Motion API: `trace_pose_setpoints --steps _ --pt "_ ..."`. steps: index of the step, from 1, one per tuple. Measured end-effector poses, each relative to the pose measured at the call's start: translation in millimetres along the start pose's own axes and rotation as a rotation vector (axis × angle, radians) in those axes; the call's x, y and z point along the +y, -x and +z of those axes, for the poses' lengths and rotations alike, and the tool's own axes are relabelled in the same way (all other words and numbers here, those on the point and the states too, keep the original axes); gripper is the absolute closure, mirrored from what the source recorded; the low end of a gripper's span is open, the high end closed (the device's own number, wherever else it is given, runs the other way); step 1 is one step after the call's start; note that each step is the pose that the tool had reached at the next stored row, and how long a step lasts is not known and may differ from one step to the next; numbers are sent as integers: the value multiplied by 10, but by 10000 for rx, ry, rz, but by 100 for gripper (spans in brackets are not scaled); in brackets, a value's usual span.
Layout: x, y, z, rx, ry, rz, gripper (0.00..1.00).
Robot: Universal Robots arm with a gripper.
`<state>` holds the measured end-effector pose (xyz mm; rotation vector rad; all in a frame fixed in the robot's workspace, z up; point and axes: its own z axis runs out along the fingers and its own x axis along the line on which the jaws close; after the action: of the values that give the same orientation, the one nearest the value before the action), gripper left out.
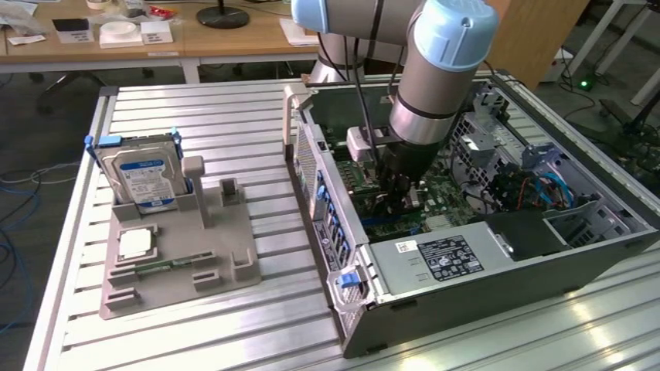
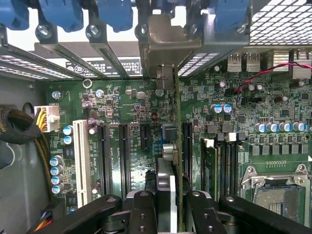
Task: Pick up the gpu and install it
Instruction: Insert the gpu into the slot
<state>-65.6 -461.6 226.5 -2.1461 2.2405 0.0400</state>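
My gripper [image 1: 398, 202] reaches down into the open computer case [image 1: 495, 309], just above the green motherboard [image 1: 438, 193]. In the wrist view the gripper [image 2: 170, 214] is shut on the gpu [image 2: 168, 161], which I see edge-on as a thin dark slab with a green board edge. The card's metal bracket [image 2: 163, 39] stands against the case's rear slot openings. The card lies along the black expansion slots [image 2: 124, 161], between them and the memory slots [image 2: 219, 165]. Whether it is seated in a slot I cannot tell.
A blue-labelled hard drive [image 1: 144, 174] stands in a grey fixture [image 1: 222, 259] at the exterior view's left, with a small chip [image 1: 134, 243] and a memory stick [image 1: 154, 267]. The power supply [image 1: 443, 259], a white slot [image 2: 80, 161], the processor socket [image 2: 278, 195] and black cables [image 2: 14, 124] surround the card.
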Motion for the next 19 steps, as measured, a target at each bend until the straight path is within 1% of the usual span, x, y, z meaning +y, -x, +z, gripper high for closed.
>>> trace_pose_setpoints --steps 5,19 --pt "13 -1 0 1 -14 0 72" --pt "21 -8 2 -1 -12 1 72"
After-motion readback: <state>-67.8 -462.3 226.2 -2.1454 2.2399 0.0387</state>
